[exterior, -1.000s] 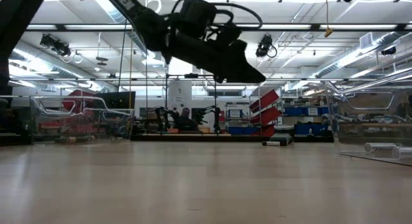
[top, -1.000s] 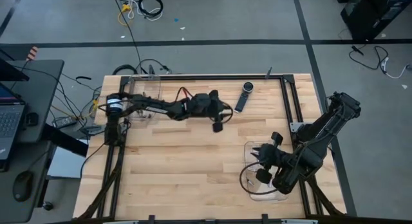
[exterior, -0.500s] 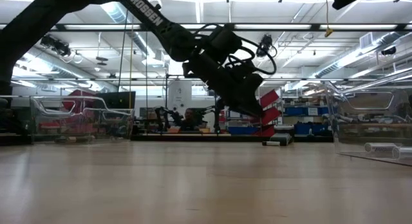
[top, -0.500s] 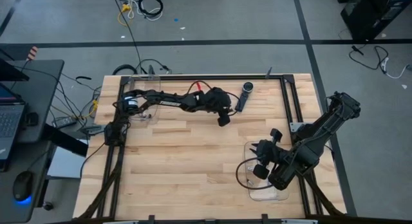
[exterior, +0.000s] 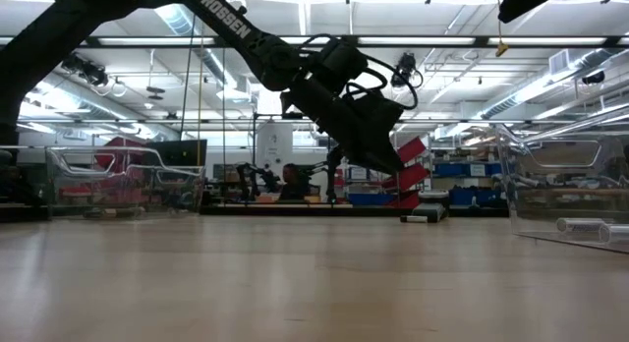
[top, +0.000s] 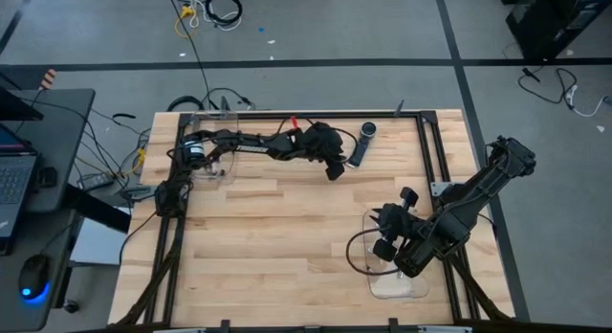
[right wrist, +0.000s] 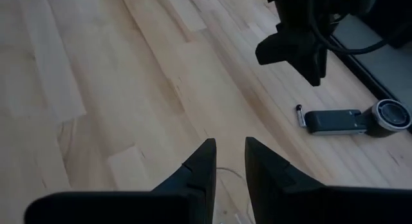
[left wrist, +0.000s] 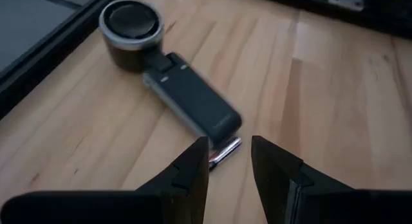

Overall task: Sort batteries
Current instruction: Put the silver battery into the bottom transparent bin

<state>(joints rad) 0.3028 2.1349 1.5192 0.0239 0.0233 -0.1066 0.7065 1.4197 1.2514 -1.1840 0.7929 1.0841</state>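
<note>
The left gripper [left wrist: 230,161] hangs over the far side of the wooden table [top: 287,247], just above one small silver battery [left wrist: 224,151]. Its two dark fingers [left wrist: 193,169] stand a little way apart, with a narrow gap between them, and nothing is held in them. The battery lies flat on the wood, right at the end of a long black device [left wrist: 170,82] that has a round head. From above, this gripper [top: 334,169] is just beside that device [top: 361,144]. The right gripper [right wrist: 230,161] is well apart from it, near the right edge of the table, above a clear tray [top: 400,288]. Its fingers [right wrist: 205,163] are also a little way apart and hold nothing. More batteries [exterior: 588,226] lie in that clear tray [exterior: 560,195].
</note>
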